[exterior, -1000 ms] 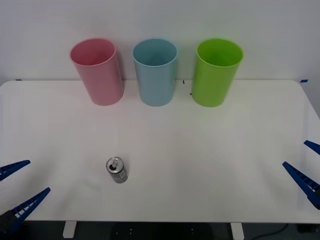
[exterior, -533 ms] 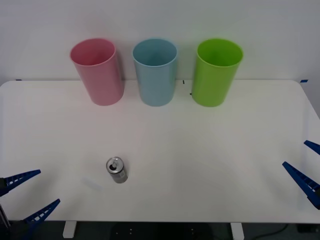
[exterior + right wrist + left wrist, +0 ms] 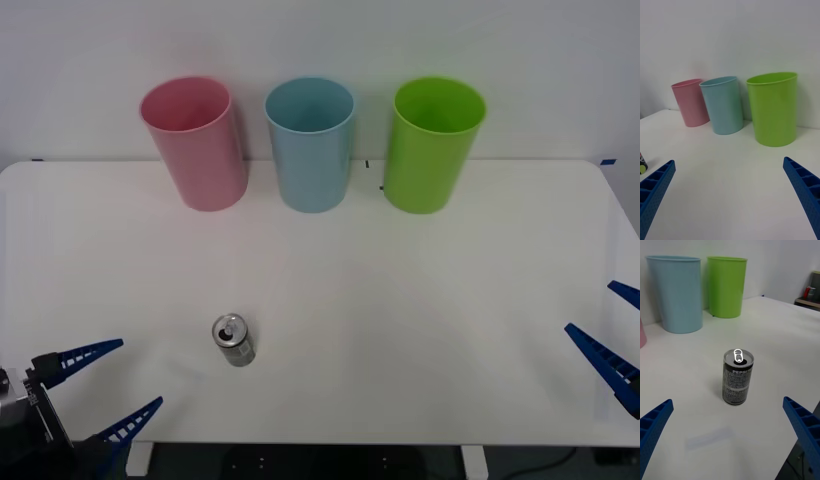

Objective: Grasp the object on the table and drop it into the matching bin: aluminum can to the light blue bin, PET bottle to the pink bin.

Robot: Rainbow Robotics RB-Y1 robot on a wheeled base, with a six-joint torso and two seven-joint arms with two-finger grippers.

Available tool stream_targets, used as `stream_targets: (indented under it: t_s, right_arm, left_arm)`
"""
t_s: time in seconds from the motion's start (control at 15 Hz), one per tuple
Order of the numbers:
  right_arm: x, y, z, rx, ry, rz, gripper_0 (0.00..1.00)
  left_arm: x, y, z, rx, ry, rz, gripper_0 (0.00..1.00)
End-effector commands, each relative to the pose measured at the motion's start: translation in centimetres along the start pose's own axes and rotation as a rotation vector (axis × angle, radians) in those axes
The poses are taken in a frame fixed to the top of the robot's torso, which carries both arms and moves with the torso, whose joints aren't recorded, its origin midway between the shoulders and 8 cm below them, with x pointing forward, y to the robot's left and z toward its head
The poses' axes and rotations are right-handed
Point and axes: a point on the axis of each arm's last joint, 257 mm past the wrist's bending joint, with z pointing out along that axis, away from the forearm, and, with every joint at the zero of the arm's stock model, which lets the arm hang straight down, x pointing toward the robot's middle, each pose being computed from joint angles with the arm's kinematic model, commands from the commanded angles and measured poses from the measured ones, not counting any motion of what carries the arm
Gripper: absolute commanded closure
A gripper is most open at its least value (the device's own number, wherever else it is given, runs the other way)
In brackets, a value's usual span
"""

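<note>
Standing upright (tab up): aluminum can (image 3: pixel 233 340).

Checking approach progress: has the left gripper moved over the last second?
Yes. The left gripper, open, has shifted toward the aluminum can, which stays put on the table.

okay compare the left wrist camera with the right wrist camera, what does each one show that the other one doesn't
Left wrist only: the whole aluminum can standing upright between the open left hand fingers, top and pull tab visible, plus a shelf with small items in the room behind.
Right wrist only: the whole pink bin, and the open right hand.
Both: the light blue bin, the green bin and the table.
</note>
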Motion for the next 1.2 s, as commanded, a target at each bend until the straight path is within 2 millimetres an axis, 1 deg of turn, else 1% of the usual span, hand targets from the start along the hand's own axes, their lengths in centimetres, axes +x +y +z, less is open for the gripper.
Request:
stream_targets:
  t_s: [0.07, 0.33, 0.47, 0.6, 0.8, 1.0, 1.2]
  right_arm:
    - [0.0, 0.0, 0.0, 0.000, 0.000, 0.000, 0.00]
    - [0.0, 0.0, 0.0, 0.000, 0.000, 0.000, 0.00]
    - [0.0, 0.0, 0.0, 0.000, 0.000, 0.000, 0.00]
    - [0.0, 0.0, 0.0, 0.000, 0.000, 0.000, 0.00]
    - [0.0, 0.0, 0.0, 0.000, 0.000, 0.000, 0.00]
    - [0.0, 0.0, 0.0, 0.000, 0.000, 0.000, 0.00]
    - [0.0, 0.0, 0.0, 0.000, 0.000, 0.000, 0.00]
  left_arm:
    - [0.5, -0.5, 1.8, -0.007, -0.003, 0.010, 0.00]
    - [1.3, -1.4, 3.9, -0.020, 0.003, -0.003, 0.00]
    - [2.6, -1.5, 4.5, -0.036, 0.004, -0.039, 0.00]
    - [3.7, -1.3, 5.5, -0.036, 0.000, -0.068, 0.00]
    - [4.9, -0.5, 6.7, -0.051, -0.013, -0.048, 0.00]
    - [6.1, -0.3, 8.2, -0.060, -0.019, -0.039, 0.00]
    - [6.1, -0.4, 9.8, -0.062, -0.019, -0.036, 0.00]
